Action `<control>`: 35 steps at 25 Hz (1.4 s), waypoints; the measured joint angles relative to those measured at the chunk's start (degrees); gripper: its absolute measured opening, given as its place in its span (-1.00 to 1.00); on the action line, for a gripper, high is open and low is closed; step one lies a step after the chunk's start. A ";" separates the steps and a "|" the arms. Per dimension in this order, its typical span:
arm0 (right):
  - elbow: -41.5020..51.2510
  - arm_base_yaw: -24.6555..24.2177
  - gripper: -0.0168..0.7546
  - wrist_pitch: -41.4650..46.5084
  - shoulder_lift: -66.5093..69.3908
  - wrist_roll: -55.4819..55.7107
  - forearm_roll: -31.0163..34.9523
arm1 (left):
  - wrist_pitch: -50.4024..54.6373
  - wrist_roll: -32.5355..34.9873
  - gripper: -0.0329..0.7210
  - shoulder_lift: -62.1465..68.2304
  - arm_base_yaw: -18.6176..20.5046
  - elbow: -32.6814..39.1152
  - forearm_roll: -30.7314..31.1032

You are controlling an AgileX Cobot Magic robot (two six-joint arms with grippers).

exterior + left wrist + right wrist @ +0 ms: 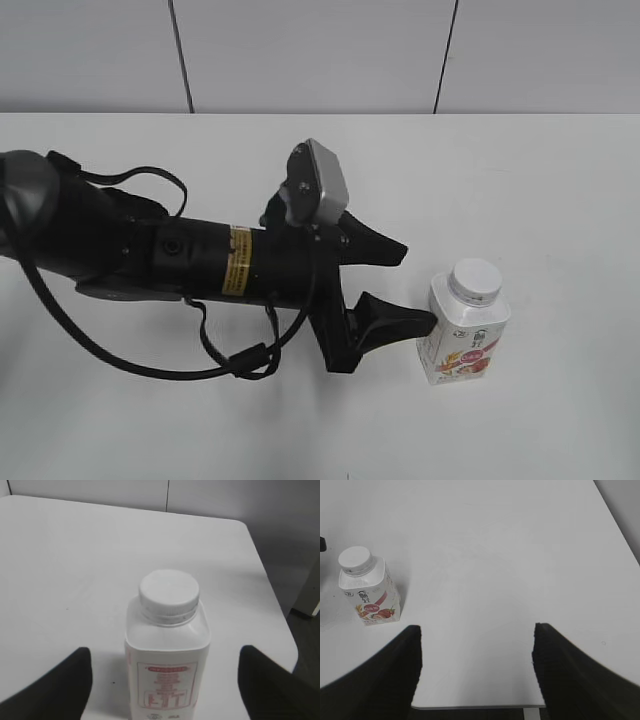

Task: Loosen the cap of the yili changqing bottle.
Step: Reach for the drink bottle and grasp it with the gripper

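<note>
The yili changqing bottle stands upright on the white table, right of centre, with its white cap screwed on. My left gripper reaches in from the left, and its black fingertips stop just short of the bottle. In the left wrist view the bottle and the cap stand between the spread fingers of the left gripper, with table showing on both sides. My right gripper is open and empty. It sees the bottle and cap far off to its left.
The table's right edge has a grey panel beyond it. Its near edge lies under the right gripper. A grey panelled wall runs along the back. The left arm's black cables hang over the table.
</note>
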 joint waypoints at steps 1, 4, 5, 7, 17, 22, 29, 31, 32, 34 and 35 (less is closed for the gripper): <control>0.00 0.00 0.46 0.00 0.00 0.00 0.00 | 0.87 0.00 0.54 0.00 -0.57 0.00 -0.42; 0.00 0.00 0.46 0.00 0.00 0.00 0.00 | 2.23 -0.13 0.55 0.00 -1.86 0.00 -1.31; 0.00 0.00 0.46 0.00 0.00 0.00 0.00 | 2.80 -0.13 0.55 0.00 -2.28 0.00 -1.97; 0.00 0.00 0.46 0.00 0.00 0.00 0.00 | 4.64 -0.19 0.55 0.00 -3.35 -0.28 -2.64; 0.00 0.00 0.46 0.00 0.00 0.00 0.00 | 7.34 -2.70 0.59 2.88 -5.93 -6.36 -2.83; 0.00 0.00 0.46 0.00 0.00 0.00 0.00 | 8.05 -2.93 0.59 3.24 -5.99 -7.01 -2.83; 0.00 0.00 0.46 0.00 0.00 0.00 0.00 | 8.80 -2.99 0.59 3.56 -5.99 -7.08 -1.70; 0.00 0.00 0.46 0.00 0.00 0.00 0.00 | 8.79 -2.99 0.59 4.52 -6.12 -7.71 -1.47; 0.00 0.00 0.46 0.00 0.00 0.00 0.00 | 8.95 -2.99 0.59 5.19 -6.25 -8.23 -1.35; 0.00 0.00 0.46 0.00 0.00 0.00 0.00 | 9.06 -2.99 0.59 5.84 -6.51 -9.08 -1.14; 0.00 0.00 0.46 0.00 0.00 0.00 0.00 | 9.11 -2.99 0.59 5.90 -6.62 -9.32 -1.09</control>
